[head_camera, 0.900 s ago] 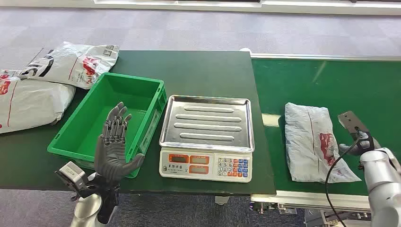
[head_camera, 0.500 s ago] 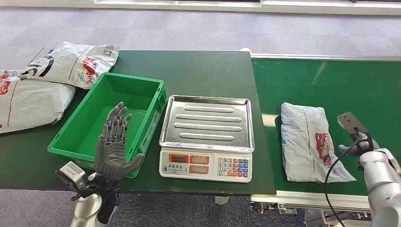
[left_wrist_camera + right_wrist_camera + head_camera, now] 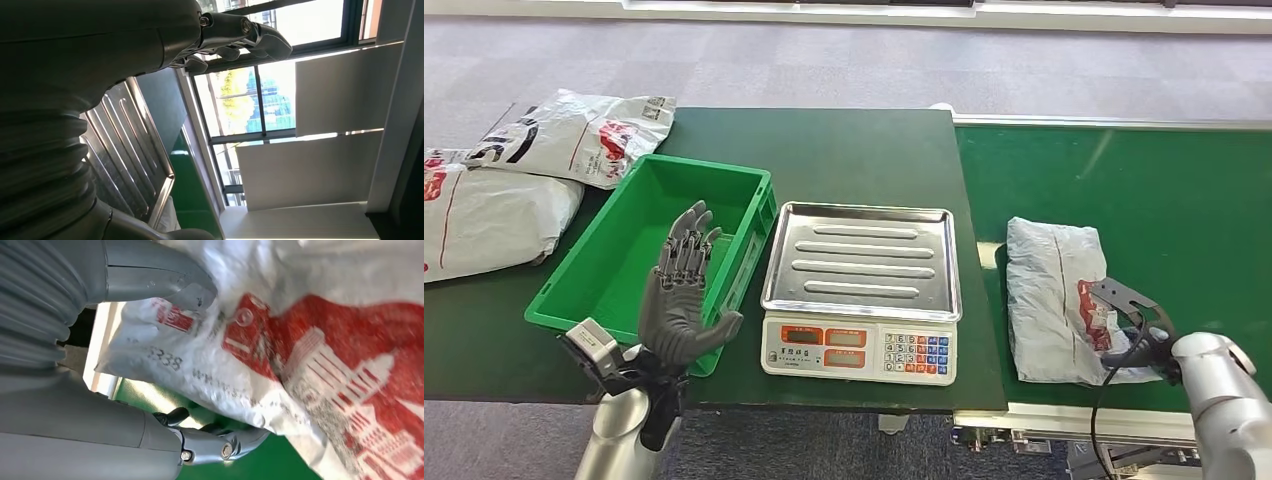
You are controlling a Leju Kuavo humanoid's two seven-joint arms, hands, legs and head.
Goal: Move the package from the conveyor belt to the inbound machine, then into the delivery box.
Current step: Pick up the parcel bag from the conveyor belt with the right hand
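1. Currently, the package (image 3: 1056, 300) lies flat on the conveyor belt (image 3: 1184, 190), at its near left corner, just beside the scale (image 3: 861, 290).
2. My right hand (image 3: 150, 365) is at the package's near right edge. In the right wrist view my thumb sits on the top face and my fingers (image 3: 220, 442) curl under the edge. I cannot tell whether the grasp is closed.
3. My left hand (image 3: 682, 300) is raised over the near edge of the green delivery box (image 3: 754, 200), fingers spread, holding nothing.
4. Risk, as I judge it: the film is thin and slack. A pinch on the edge alone may slip, or the bag may sag and fold on lifting.
5. Risk: a sagging bag may catch the scale's tray rim in transfer.
6. Risk: the belt may carry the package out from under my fingers.
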